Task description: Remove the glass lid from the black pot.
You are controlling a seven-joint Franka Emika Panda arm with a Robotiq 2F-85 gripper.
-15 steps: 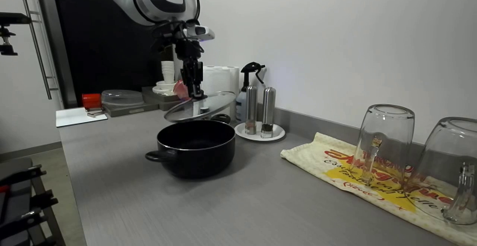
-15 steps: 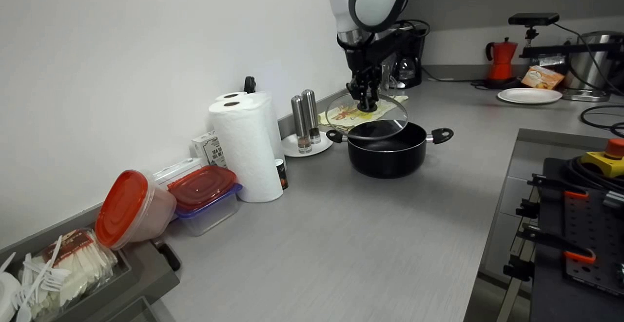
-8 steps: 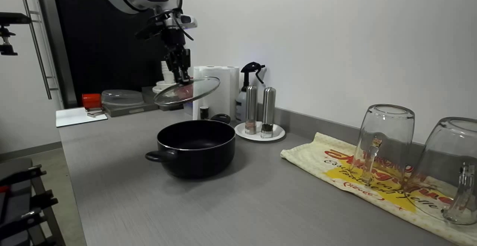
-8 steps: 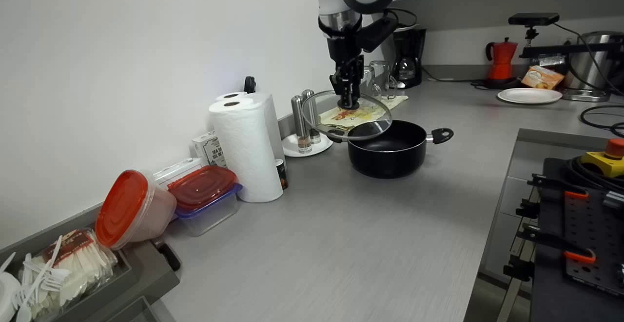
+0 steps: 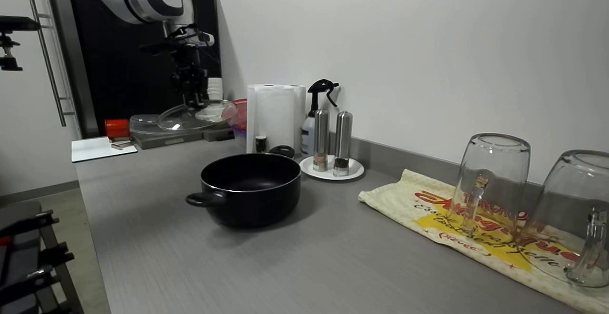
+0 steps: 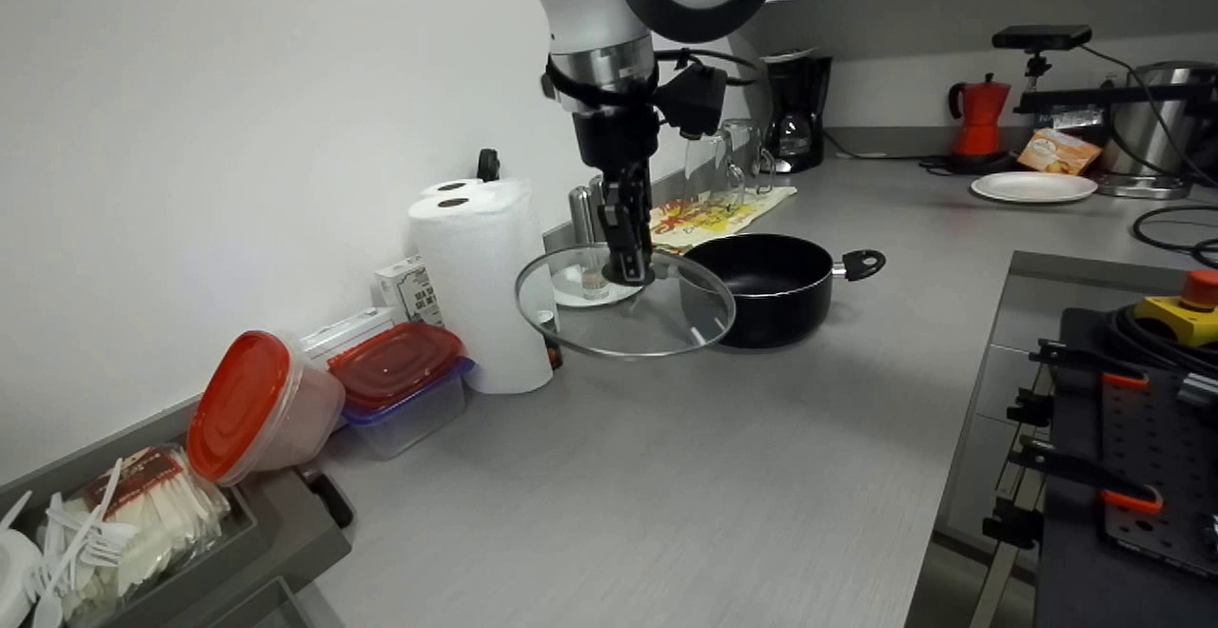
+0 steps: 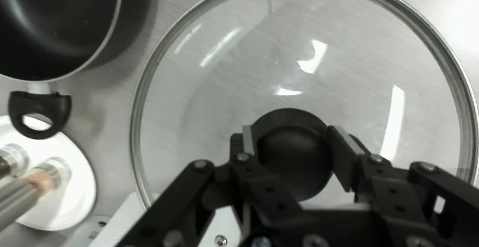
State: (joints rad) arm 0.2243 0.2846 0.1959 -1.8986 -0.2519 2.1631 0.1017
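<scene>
Having carried, over the past second, the shallow-domed, clear glass lid point(image 6: 623, 319) sideways from partly above the low, round, black pot point(image 5: 257, 209); now holding it aloft beside the pot, apart from it, above the grey tabletop point(image 6: 666, 485) and less tilted. Gripping it by the round black knob point(image 7: 293, 164), with the jointed black claw point(image 7: 293, 144) narrowed against both sides. Hence probably past the removal itself, with perhaps only a gentle setting-down left. Counting one lid and one pot; two slim steel grinders point(image 5: 321, 135) point(image 5: 343, 135) on one round white plate point(image 5: 356, 167); two upturned clear glass mugs point(image 5: 495, 176) point(image 5: 561, 204) on one printed cream cloth point(image 5: 428, 209); two white paper-towel rolls point(image 6: 481, 295) point(image 6: 531, 238).
</scene>
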